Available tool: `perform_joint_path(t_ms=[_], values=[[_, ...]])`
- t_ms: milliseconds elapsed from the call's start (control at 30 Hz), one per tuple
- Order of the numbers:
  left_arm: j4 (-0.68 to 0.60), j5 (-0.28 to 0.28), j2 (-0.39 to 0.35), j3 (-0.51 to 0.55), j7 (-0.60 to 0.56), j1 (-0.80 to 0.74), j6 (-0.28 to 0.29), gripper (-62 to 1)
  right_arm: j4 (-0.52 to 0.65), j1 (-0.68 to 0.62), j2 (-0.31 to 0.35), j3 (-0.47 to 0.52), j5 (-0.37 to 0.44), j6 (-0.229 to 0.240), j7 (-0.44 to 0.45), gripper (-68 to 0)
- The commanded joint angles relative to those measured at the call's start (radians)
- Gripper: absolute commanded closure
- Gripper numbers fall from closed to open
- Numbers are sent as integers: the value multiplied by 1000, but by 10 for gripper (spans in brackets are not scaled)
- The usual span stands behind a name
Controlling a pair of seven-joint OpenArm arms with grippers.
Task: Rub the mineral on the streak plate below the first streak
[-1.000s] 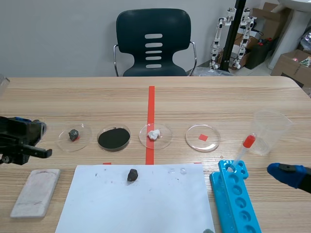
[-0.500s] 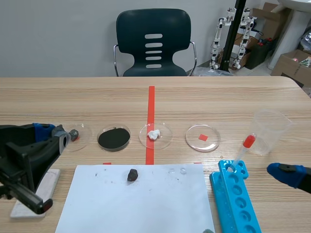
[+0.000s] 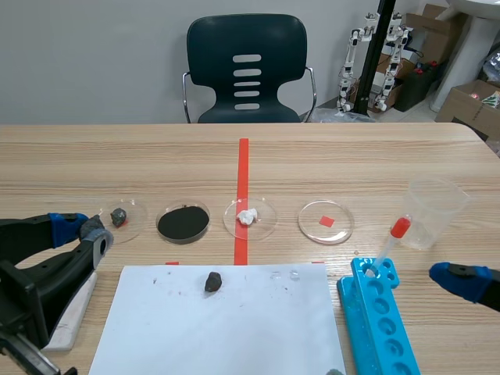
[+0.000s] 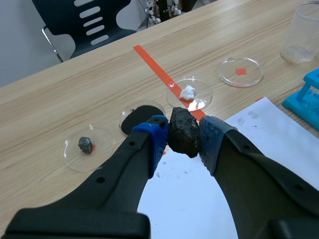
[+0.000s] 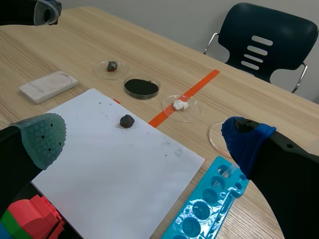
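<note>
Currently gripped: the mineral [image 4: 183, 130], a rough black lump, is pinched between the two blue pads of the left gripper [image 4: 183, 135].
Left gripper: clamped on the mineral, with its fingers kept apart only by the stone. In the scene view it is low at the table's left side, its tips near the leftmost dish.
Streak plate: a white rectangular slab [image 3: 69, 311] lies flat on the wood just beside the paper's left edge. The left arm covers part of it in the scene view. Any marks on its face are too faint to tell.
Mineral against plate: apart, since the stone is held up in the gripper and not on the slab.
Right gripper: its fingers [image 5: 144, 142] are spread wide with nothing between them, at the table's right side beside the blue rack.
Paper: a white sheet [image 3: 234, 336] sits in front of the robot, with a dark lump [image 3: 212, 281] resting near its far edge.
Dishes: four clear round dishes stand in a row beyond the paper. They hold a grey stone [image 3: 119, 216], black powder [image 3: 183, 223], a white lump [image 3: 248, 216] and a small red square [image 3: 326, 221].
Right side: a blue tube rack [image 3: 376, 324], a dropper with a red bulb [image 3: 393, 237] leaning out of it, and a clear plastic cup [image 3: 434, 209] just beyond.
Background: a dark chair [image 3: 247, 66] stands behind the table.
</note>
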State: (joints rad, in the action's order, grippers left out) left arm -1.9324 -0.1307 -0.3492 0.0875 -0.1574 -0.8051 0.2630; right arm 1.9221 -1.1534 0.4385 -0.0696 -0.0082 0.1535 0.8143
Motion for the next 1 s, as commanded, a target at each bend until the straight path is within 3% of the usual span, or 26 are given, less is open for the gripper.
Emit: perform_joint_path(t_ms=[0, 433, 600, 967], values=[[-12, -10, 2, 3, 0, 5, -6, -100, 11, 4, 5, 3, 11, 0, 18, -679], [-12, -9, 2, 3, 49, 8, -5, -100, 11, 4, 5, 3, 11, 0, 18, -679], [-12, 31, 2, 3, 49, 8, -5, -100, 11, 4, 5, 3, 11, 0, 18, -679], [-12, 46, 2, 3, 48, 8, 10, -100, 11, 4, 5, 3, 11, 0, 18, -679]])
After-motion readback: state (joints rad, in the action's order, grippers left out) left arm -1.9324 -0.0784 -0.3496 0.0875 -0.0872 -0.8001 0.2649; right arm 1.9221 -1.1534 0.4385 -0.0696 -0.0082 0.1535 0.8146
